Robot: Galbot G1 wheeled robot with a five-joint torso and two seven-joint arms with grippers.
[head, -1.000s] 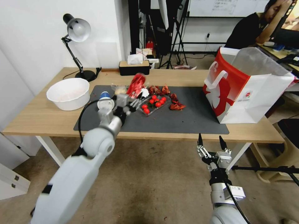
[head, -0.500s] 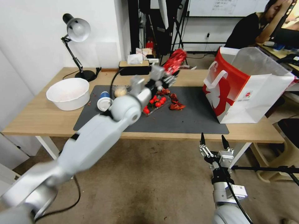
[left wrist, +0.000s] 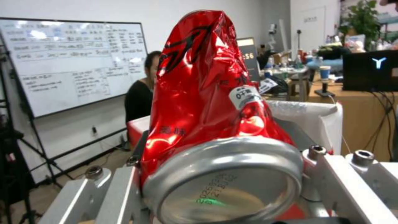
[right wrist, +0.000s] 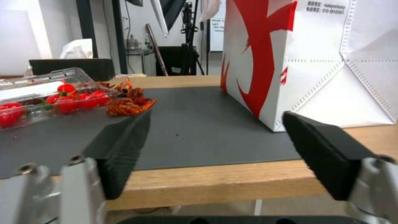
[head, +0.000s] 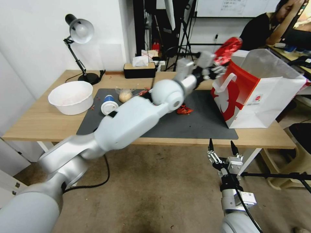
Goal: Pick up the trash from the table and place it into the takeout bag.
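Observation:
My left gripper (head: 219, 66) is stretched far across the table (head: 39, 124) and shut on a crushed red drink can (head: 227, 50), held in the air at the left upper rim of the takeout bag (head: 259, 87). The left wrist view shows the red drink can (left wrist: 207, 105) squeezed between the fingers, with the bag's white rim (left wrist: 315, 112) behind it. A blue cup with a white lid (head: 109, 105) and a bagged bun (head: 125, 95) lie on the dark mat (head: 194, 124). My right gripper (head: 221, 147) hangs open below the table's front edge.
A white bowl (head: 71, 96) and a desk lamp (head: 79, 45) stand at the table's left, a black tissue box (head: 139, 69) at the back. A clear tray of cherry tomatoes (right wrist: 45, 99) and red shell scraps (right wrist: 128, 104) lie mid-mat. A person sits behind the bag.
My left arm has swung to the right and upward with the red can, from above the tomato tray to the rim of the takeout bag. The right arm has barely moved.

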